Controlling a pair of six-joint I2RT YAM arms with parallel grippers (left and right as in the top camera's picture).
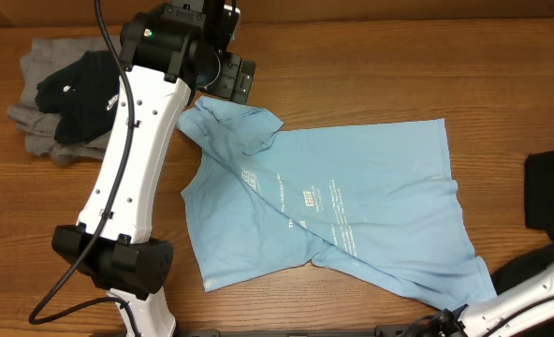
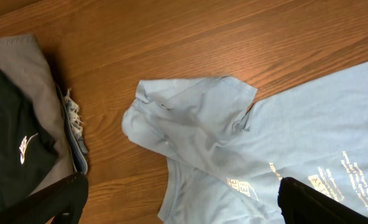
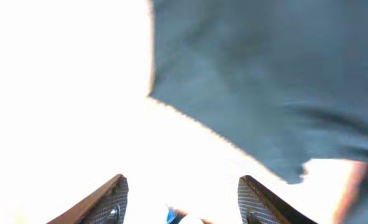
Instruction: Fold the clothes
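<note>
Overhead, on a brown wooden table [image 1: 399, 56]: a light blue T-shirt [image 1: 352, 187] spread across the middle, rumpled, with pale lettering running down the front. One sleeve [image 1: 235, 126] doubled back onto the body at the far-left corner, bunched and creased.

Left arm [image 1: 132, 178], white with black joints, reaching from the near-left edge toward the far side and ending above that doubled sleeve. Left pincer [image 2: 183, 183] hovering over the sleeve, spread wide, with its dark fingers [image 2: 53, 202] showing only at the two lower corners of the left wrist view and the cloth lying flat on the table between them.

Right pincer [image 3: 183, 180] raised above the table, out of the overhead view past its right edge. Right wrist view mostly washed out to white; textured fingers [image 3: 112, 199] spread apart at the bottom, a dark-looking fold of cloth just beyond the tips. Not touching the cloth.

At the far-left corner of the table, apart from the shirt: a crumpled grey garment [image 1: 34, 126] with a black garment [image 1: 80, 94] heaped on top, a small white logo on the black one. Frayed blue edge [image 2: 78, 134] peeking out beside the grey.

At the right edge, a dark shape [image 1: 550, 187], cut off and not identifiable
</note>
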